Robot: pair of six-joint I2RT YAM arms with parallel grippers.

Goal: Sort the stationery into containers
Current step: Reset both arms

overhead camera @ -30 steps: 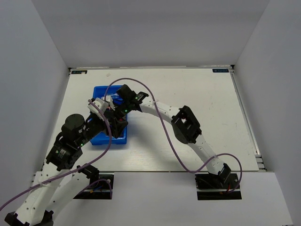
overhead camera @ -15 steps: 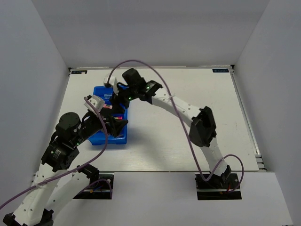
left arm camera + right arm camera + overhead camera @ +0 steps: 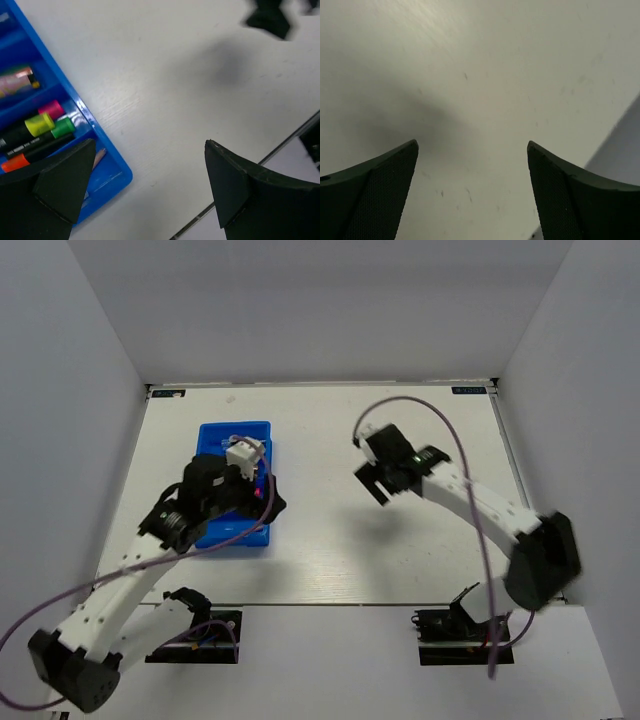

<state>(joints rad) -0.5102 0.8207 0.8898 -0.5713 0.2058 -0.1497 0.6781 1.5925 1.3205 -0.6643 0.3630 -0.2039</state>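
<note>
The blue tray (image 3: pixel 225 429) lies on the left half of the table. In the left wrist view the tray (image 3: pixel 110 172) holds black highlighters with pink (image 3: pixel 51 108), yellow (image 3: pixel 40 123) and green (image 3: pixel 62 127) caps, an orange-tipped pen (image 3: pixel 15 162), a pencil tip (image 3: pixel 98 156) and a blurred tube (image 3: pixel 17 82). My left gripper (image 3: pixel 268 502) is open and empty over the tray's near right corner (image 3: pixel 150 141). My right gripper (image 3: pixel 375 478) is open and empty above bare table (image 3: pixel 472 142), well right of the tray.
White walls enclose the table on three sides. A seam (image 3: pixel 280 150) marks the table's near edge by my left gripper. My right gripper shows blurred at the top right of the left wrist view (image 3: pixel 270 20).
My right gripper left the tray and swung right to the table's middle. My left arm shifted, and its gripper now sits at the tray's near right corner.
</note>
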